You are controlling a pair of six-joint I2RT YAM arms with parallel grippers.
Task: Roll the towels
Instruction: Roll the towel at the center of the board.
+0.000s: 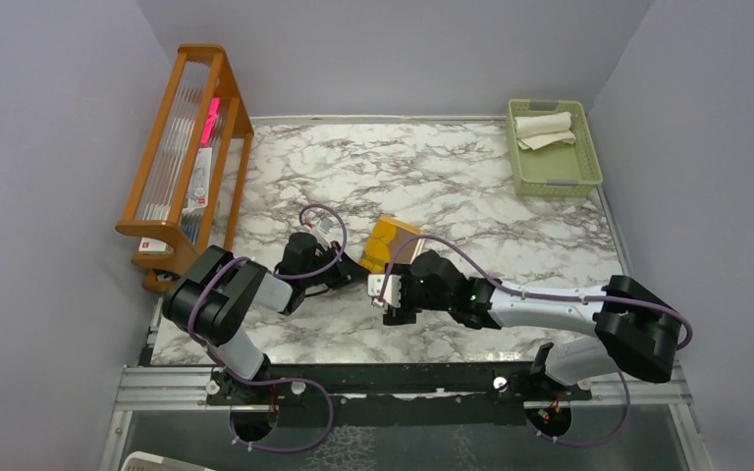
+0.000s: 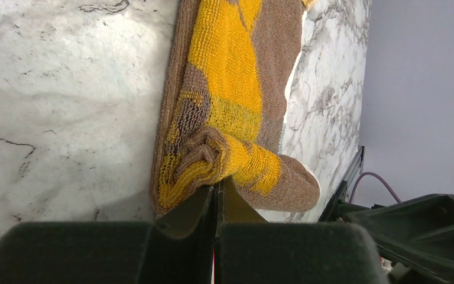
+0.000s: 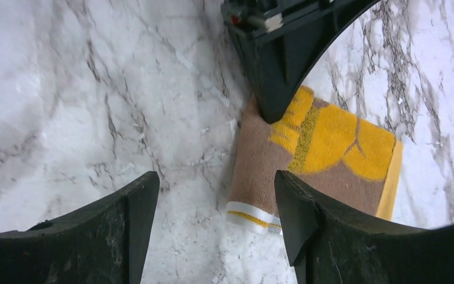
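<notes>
Yellow-brown towel (image 2: 230, 71) mid surface (image 1: 471, 177), near end curled into 1 short roll (image 2: 224, 163). Left tool (image 2: 216, 192) jaws together, tip at roll; pinch on cloth unclear. Right tool (image 3: 213, 189) jaws apart, near roll's other end. Best: roll tight, straight, 2 ends evenly pressed.

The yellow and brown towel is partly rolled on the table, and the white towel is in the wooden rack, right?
Not quite. The top view shows the white towel in the green basket, not the wooden rack. The yellow and brown towel is indeed partly rolled on the table.
</notes>
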